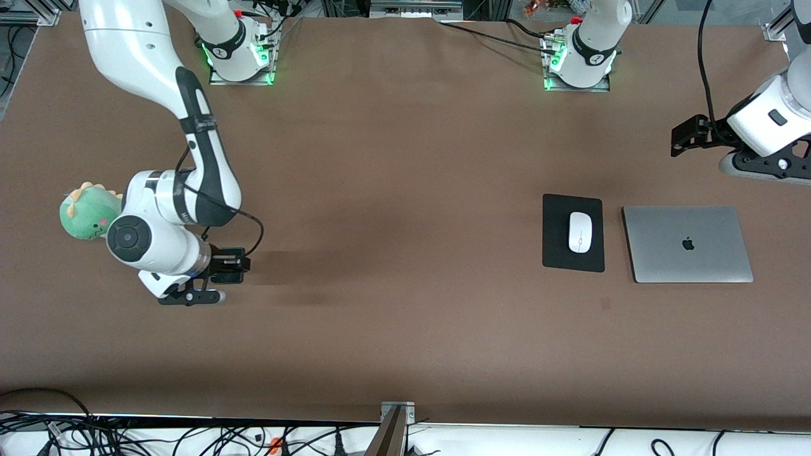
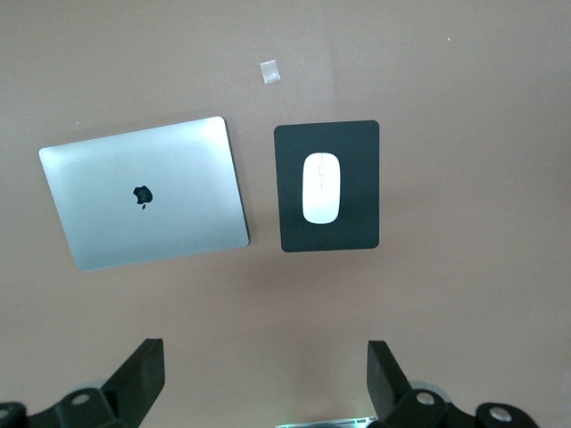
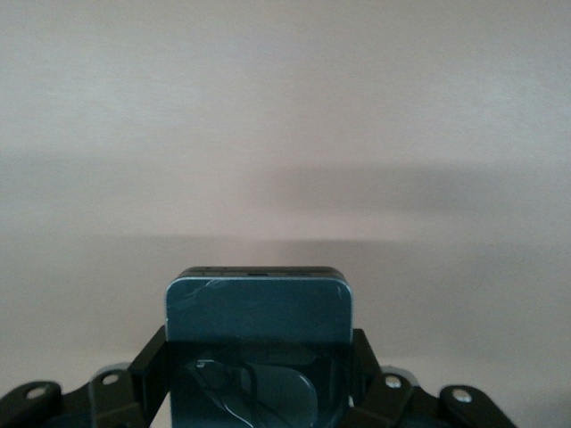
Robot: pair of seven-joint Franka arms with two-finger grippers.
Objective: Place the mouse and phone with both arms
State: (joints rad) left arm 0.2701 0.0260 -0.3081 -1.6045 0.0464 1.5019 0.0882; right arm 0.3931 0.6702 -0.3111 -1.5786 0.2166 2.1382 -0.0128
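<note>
mouse on its pad, phone clamped in the right gripper

nearest the front camera we saw a metal bracket (image 1: 397, 411) at the table's (image 1: 405, 342) edge, with a tangle of cables (image 1: 127, 437) below it, partly cut off by the frame. the right gripper (image 1: 218, 273) hung over the table toward the right arm's end, its fingers closed on the phone (image 3: 259, 343). in the front view the phone was mostly hidden by the gripper and wrist; in the right wrist view only its upper part showed, the rest cut off at the frame's edge, its glossy face carrying reflections. a green plush toy (image 1: 85, 212) sat just beside the right arm's wrist, partly covered by it.

the mouse (image 1: 579, 232) lay on a black pad (image 1: 557, 253) toward the left arm's end of the table, with a closed silver laptop (image 1: 687, 244) just beside the pad. a small pale scrap (image 2: 268, 72) lay on the table near the pad; we could not tell what it was.

the left gripper (image 2: 263, 379) hovered over the table near the laptop, fingers spread wide and holding nothing. in the front view the left arm was partly cut off by the frame's edge, and in its wrist view only the fingertips (image 2: 143, 370) showed.
</note>
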